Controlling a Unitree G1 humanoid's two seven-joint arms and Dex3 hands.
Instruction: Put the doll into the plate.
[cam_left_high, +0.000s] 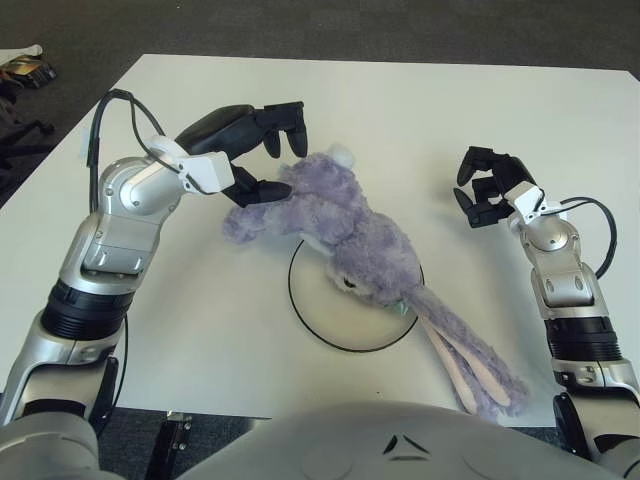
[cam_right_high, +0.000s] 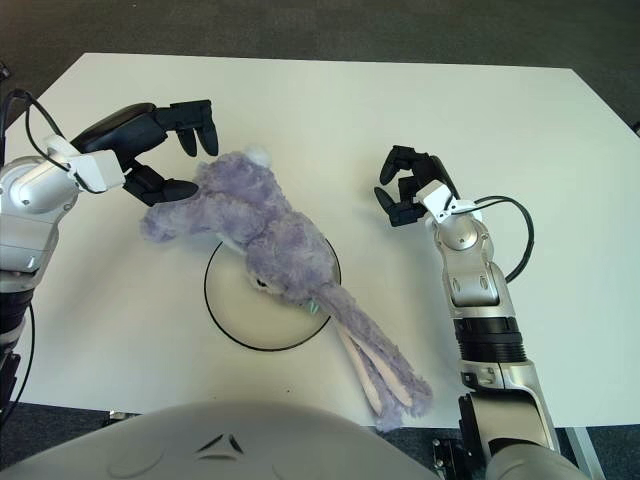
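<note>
The left hand (cam_left_high: 262, 150), fingers spread and empty, sits at the doll's (cam_left_high: 340, 228) ten o'clock end; the doll runs toward four o'clock across the plate (cam_left_high: 310, 318).

The doll (cam_left_high: 345, 232) is shaggy lilac plush with smoother pale pink cloth inside its ears. The plate (cam_left_high: 322, 315) looks smooth and white with a thin dark rim, on a matt white table (cam_left_high: 420, 110). Both hands, left (cam_left_high: 243, 150) and right (cam_left_high: 487, 187), are black plastic on glossy silver arm shells.

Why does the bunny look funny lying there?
The purple plush bunny lies crooked across the white plate: only its head is over it, its body sprawls past the far rim, and its ears reach the table edge. The left hand is open beside it.
</note>
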